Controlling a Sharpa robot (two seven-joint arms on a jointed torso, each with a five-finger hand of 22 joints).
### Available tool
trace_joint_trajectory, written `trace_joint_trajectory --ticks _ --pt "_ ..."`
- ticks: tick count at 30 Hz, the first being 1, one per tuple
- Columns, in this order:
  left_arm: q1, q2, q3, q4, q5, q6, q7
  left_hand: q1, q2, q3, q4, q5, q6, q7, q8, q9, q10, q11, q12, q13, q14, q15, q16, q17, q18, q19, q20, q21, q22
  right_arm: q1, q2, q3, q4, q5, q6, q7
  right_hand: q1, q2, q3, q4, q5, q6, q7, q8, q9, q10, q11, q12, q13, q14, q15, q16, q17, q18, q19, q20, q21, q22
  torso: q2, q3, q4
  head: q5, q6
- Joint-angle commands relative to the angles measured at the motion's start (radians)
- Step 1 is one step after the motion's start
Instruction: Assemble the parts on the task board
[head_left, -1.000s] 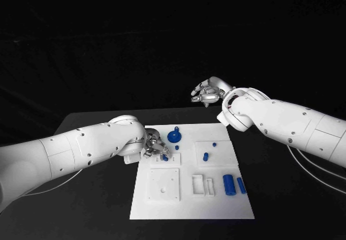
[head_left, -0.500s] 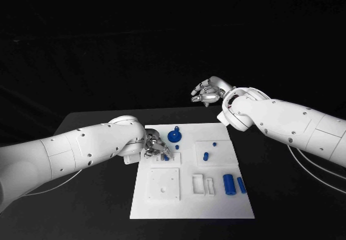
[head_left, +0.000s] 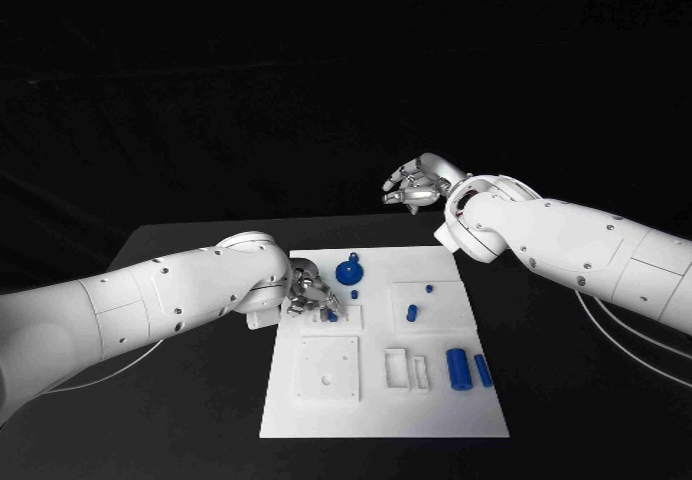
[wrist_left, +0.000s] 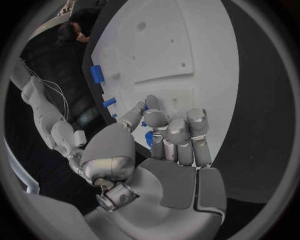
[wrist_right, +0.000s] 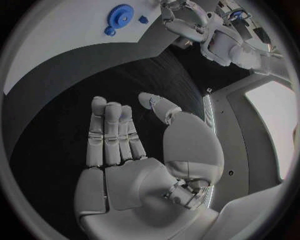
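Your left hand (head_left: 307, 296) pinching a small blue peg (head_left: 330, 316) on the flat white plastic task board (head_left: 384, 410); your right hand (head_left: 418, 186) up, fingers spread, holding nothing.

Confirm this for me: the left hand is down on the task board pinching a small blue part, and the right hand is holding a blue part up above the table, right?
Not quite: the right hand holds nothing; the right wrist view shows its fingers apart and bare. The left hand part stands.

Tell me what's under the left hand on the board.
The left hand pinches a small blue part over a raised white block on the board. The fingers cover the part's seat.
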Motion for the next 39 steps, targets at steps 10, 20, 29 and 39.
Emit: trace_joint_trajectory --ticks 10,20,29,39 --pt "-0.001 -0.033 0.008 0.022 0.02 -0.03 0.021 -0.053 -0.043 -0.019 0.046 -0.005 -0.01 0.004 -0.001 -0.002 -0.003 0.0 -0.001 -0.006 0.001 -0.009 -0.001 -0.004 -0.014 -0.01 -0.101 -0.003 -0.006 -0.001 -0.004 0.0 -0.002 0.0 -0.001 0.008 -0.008 0.003 -0.007 -0.004 0.006 -0.003 0.007 -0.006 -0.001 -0.01 0.003 0.008 -0.003 -0.007 0.001 -0.003 -0.002 0.016 -0.007 0.001 -0.007 0.017 0.001 -0.0012 -0.0003 -0.006 0.004" --pt "-0.001 -0.054 0.051 0.03 0.071 -0.053 0.038 -0.047 -0.073 0.001 0.072 -0.004 -0.043 0.012 -0.026 -0.009 -0.007 0.006 -0.009 -0.011 -0.004 -0.007 -0.008 -0.008 -0.011 -0.012 -0.101 -0.006 -0.009 -0.002 -0.006 0.0 -0.003 0.001 0.0 0.008 -0.009 0.003 -0.009 -0.004 0.009 -0.008 0.008 -0.008 -0.002 -0.012 0.004 0.009 -0.005 -0.008 0.002 -0.004 -0.002 0.016 -0.007 0.001 -0.008 0.017 0.0 -0.0021 0.0016 -0.004 0.011" --pt "0.01 -0.08 0.088 0.011 0.106 -0.05 0.038 0.013 -0.048 0.026 0.051 0.012 -0.187 0.059 -0.124 -0.049 -0.018 0.049 -0.022 -0.018 -0.015 0.032 -0.022 -0.016 -0.014 -0.022 -0.097 -0.014 -0.014 -0.002 -0.009 0.0 -0.006 0.001 0.001 0.008 -0.008 0.004 -0.009 -0.005 0.012 -0.01 0.009 -0.009 -0.003 -0.012 0.004 0.01 -0.006 -0.008 0.002 -0.004 -0.003 0.016 -0.007 0.001 -0.009 0.018 -0.001 -0.0016 0.0026 -0.002 0.022" --pt "0.03 -0.046 0.089 -0.099 0.068 -0.04 0.034 0.015 -0.016 0.007 0.02 0.122 -0.256 0.087 -0.175 -0.074 -0.046 0.076 -0.045 -0.031 -0.034 0.058 -0.054 -0.03 -0.03 -0.041 -0.084 -0.033 -0.025 -0.003 -0.008 0.0 -0.007 0.001 0.001 0.008 -0.01 0.003 -0.01 -0.005 0.014 -0.014 0.01 -0.011 -0.003 -0.013 0.005 0.011 -0.008 -0.008 0.003 -0.003 -0.003 0.016 -0.007 0.001 -0.009 0.018 0.001 -0.0011 -0.0006 0.0 0.03"
